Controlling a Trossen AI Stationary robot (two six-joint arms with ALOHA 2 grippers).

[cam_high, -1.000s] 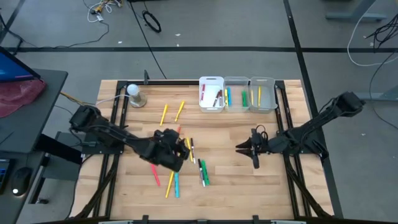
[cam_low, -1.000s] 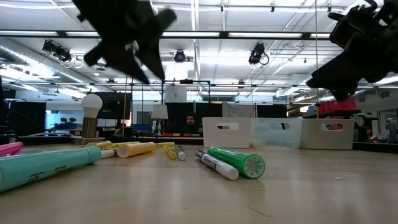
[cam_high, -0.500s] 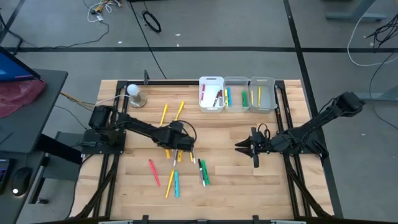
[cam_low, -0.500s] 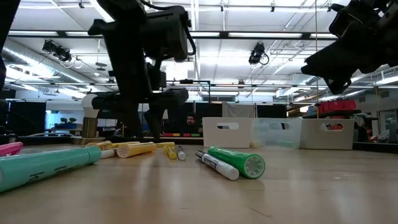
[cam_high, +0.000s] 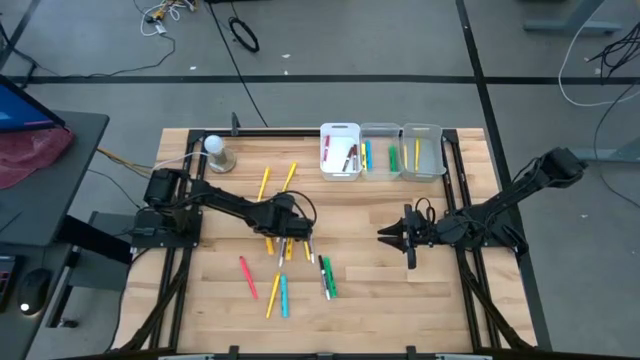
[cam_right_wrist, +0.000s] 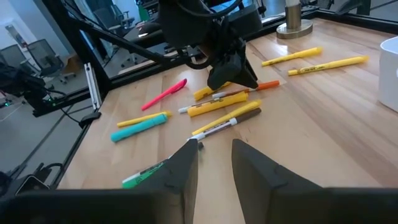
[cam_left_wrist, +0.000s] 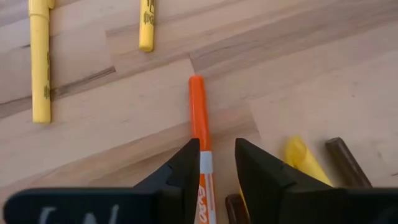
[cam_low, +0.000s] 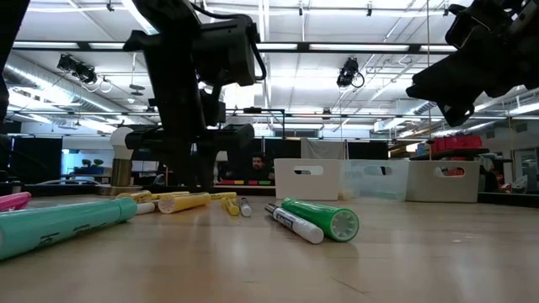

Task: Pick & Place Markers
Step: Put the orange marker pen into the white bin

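My left gripper (cam_high: pixel 297 226) is down at the table (cam_high: pixel 370 300), in the middle of the loose cluster of markers (cam_high: pixel 300 245). Fingers (cam_left_wrist: pixel 177 177) slightly apart, one on each side of an orange marker (cam_left_wrist: pixel 200 134); pads close to its barrel, but whether they touch it I cannot tell. The marker lies flat on the wood, orange end pointing away from my wrist, white printed barrel running back between the fingers.

Just beside it, to the right in the cluster: a yellow marker (cam_left_wrist: pixel 303 158) and a brown-capped one (cam_left_wrist: pixel 346 163). Farther off toward the table's far side, two yellow markers (cam_high: pixel 276 181) lie side by side, well apart from the gripper.

Near side of the cluster: a pink marker (cam_high: pixel 247 276) at left, then a yellow and a cyan marker (cam_high: pixel 284 296) together, then a green marker (cam_high: pixel 330 276) beside a white-barrelled one. In the low view the green marker (cam_low: pixel 322 217) lies capped end toward the camera, the white one touching its left.

Far edge, centre-right: three bins (cam_high: pixel 381 151) in a row, each with a few markers inside. A lamp (cam_high: pixel 218 153) stands at the far-left corner.

My right gripper (cam_high: pixel 392 236) waits right of centre, above the table, fingers (cam_right_wrist: pixel 180 171) parted, holding nothing, pointed left toward the cluster.
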